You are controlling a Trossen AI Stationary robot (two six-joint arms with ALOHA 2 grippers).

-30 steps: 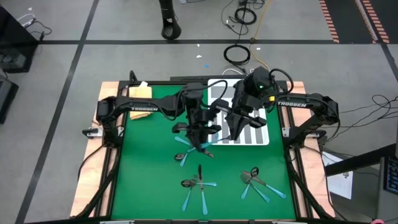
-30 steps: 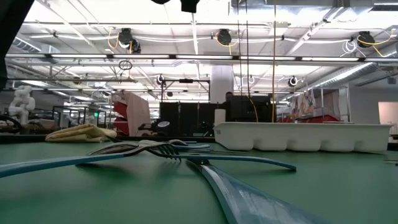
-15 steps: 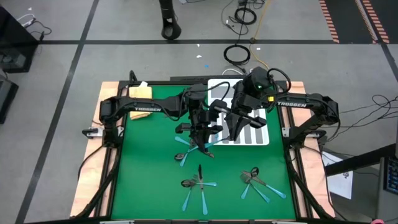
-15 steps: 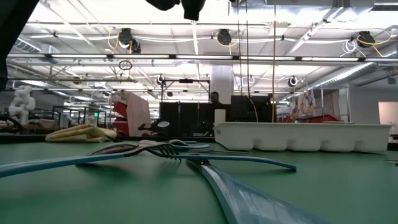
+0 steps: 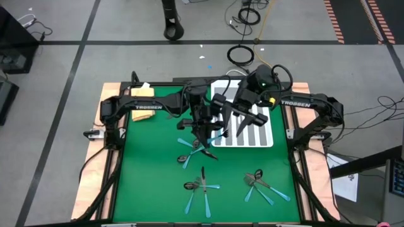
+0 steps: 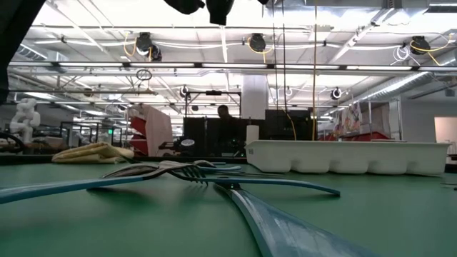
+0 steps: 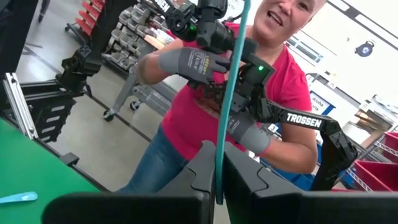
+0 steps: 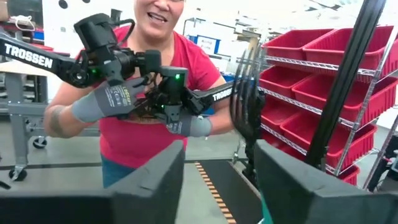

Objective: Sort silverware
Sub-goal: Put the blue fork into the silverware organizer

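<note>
the left hand [image 5: 208,126], raised over the middle of the green worktop [image 5: 145,170], is clamped on the light-blue handle of 1 utensil [image 7: 231,93], held upright. at 3 o'clock from it the right hand [image 5: 221,104] hangs over the white tray [image 5: 265,139], its fingers apart. the rest of the silverware [image 5: 203,185] lies in 3 heaps toward 6 o'clock.

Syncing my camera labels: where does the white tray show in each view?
High view: white tray at the right of centre, toward the far edge of the green mat.
Low view: at the right, far across the mat.
Left wrist view: absent.
Right wrist view: absent.
Shared landmark: the green mat.
</note>
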